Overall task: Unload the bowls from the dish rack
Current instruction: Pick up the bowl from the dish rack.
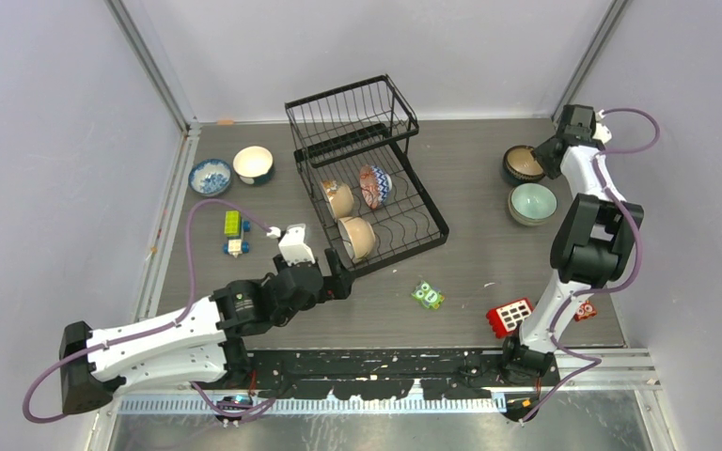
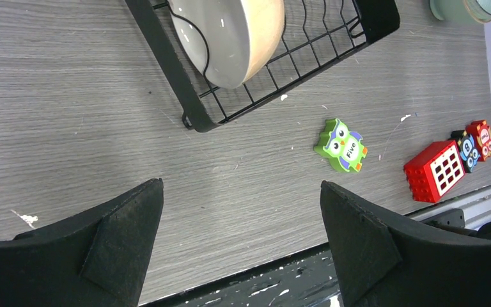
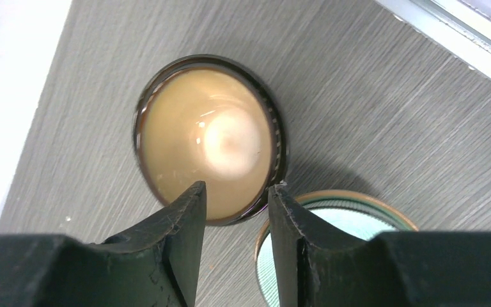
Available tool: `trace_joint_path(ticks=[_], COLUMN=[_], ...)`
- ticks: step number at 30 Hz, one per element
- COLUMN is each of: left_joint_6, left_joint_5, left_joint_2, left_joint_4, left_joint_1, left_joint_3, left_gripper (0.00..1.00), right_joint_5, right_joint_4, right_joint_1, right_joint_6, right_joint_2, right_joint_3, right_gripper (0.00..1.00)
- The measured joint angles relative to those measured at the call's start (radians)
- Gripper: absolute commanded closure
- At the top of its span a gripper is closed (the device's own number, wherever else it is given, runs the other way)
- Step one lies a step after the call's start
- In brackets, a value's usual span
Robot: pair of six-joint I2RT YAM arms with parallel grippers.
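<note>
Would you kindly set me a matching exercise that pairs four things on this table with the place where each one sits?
Things
1. reddish patterned bowl
2. mint green bowl
3. blue-patterned bowl
4. green owl toy

Places
A. on the table, left of the dish rack, beside the cream-lined bowl
B. on the table, on the near side of the rack, toward the arms' bases
C. standing on edge in the rack's lower tray
D. on the table, right of the rack, beside the dark brown bowl

Pairs: 1-C, 2-D, 3-A, 4-B
</note>
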Motion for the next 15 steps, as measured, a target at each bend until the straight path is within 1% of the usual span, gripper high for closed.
trace_joint_path(ticks=[6,9,12,15], left_joint_6=[0.003,0.016,0.061,0.117], left_joint_5=[0.0,-0.01,-0.034,-0.052], left_joint_2=[-0.003,-0.004,-0.009,-0.012], left_joint_4=[0.0,-0.001,-0.003,-0.003], left_joint_1=[0.0,0.0,0.004,0.016], left_joint_3=[0.0,0.0,0.003,0.02], left_gripper=[0.06,0.06,0.05,0.03], right_joint_5=[0.013,0.03,0.044,0.05], right_joint_4=[0.0,0.006,0.016,0.043], right_joint_1=[0.049,0.094,0.174,0.304], right_joint_6=[0.007,0.01,0.006,-0.011], right_joint_2=[-0.064,-0.12,-0.215,-0.359], right_joint_3=[-0.001,-0.023,-0.067,-0.136], right_gripper=[0.55,0.55,0.54,0.54])
